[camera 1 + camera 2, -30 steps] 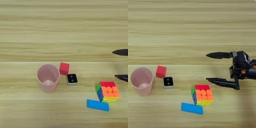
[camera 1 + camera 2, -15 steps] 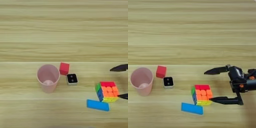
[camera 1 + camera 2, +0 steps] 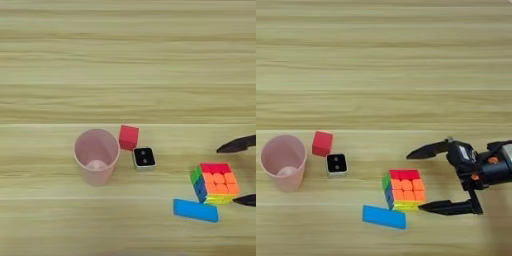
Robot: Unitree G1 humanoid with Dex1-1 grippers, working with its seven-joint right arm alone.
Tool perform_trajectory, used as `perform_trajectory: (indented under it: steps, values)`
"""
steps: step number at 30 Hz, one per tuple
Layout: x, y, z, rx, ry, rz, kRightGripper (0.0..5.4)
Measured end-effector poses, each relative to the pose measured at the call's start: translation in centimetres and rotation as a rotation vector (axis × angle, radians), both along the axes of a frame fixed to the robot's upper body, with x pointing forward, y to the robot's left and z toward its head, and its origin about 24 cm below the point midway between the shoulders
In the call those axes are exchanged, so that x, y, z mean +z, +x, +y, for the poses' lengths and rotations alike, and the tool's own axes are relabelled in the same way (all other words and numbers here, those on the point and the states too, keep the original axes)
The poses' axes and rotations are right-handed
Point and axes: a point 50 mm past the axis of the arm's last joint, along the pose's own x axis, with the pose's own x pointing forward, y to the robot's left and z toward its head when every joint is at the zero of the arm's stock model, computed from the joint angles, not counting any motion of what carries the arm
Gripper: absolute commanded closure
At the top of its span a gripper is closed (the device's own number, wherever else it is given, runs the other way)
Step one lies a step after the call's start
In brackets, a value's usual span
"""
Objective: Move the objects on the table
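The multicoloured puzzle cube (image 3: pixel 404 189) sits on the wooden table (image 3: pixel 381 60) at the lower middle. My right gripper (image 3: pixel 417 181) comes in from the right, open wide, its two black fingertips just right of the cube, one behind it and one in front of it. Neither finger touches the cube. A flat blue bar (image 3: pixel 384 217) lies just in front of the cube to the left. The small red cube (image 3: pixel 322 143) stands further left. In the left eye view only the two fingertips (image 3: pixel 235 145) show at the right edge.
A pink cup (image 3: pixel 283 161) stands upright at the left, something pale inside it. A small white square piece with a black face (image 3: pixel 336 164) lies between the cup and the puzzle cube, just in front of the red cube.
My gripper has moved down and to the front, from behind and right of the puzzle cube to its right side. It has stayed open. The objects have not moved.
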Motion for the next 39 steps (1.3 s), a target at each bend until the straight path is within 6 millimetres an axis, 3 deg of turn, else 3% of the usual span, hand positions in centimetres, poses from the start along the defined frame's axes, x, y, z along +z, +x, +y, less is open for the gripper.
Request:
perform_trajectory:
  steps: [15, 32, 39]
  values:
    - [-1.1, 0.4, 0.1, -0.005, -0.026, 0.013, 0.06]
    - [-1.4, 0.5, 0.2, 0.000, -0.037, 0.017, 1.96]
    - [-1.4, 0.5, 0.2, 0.007, -0.039, 0.009, 2.09]
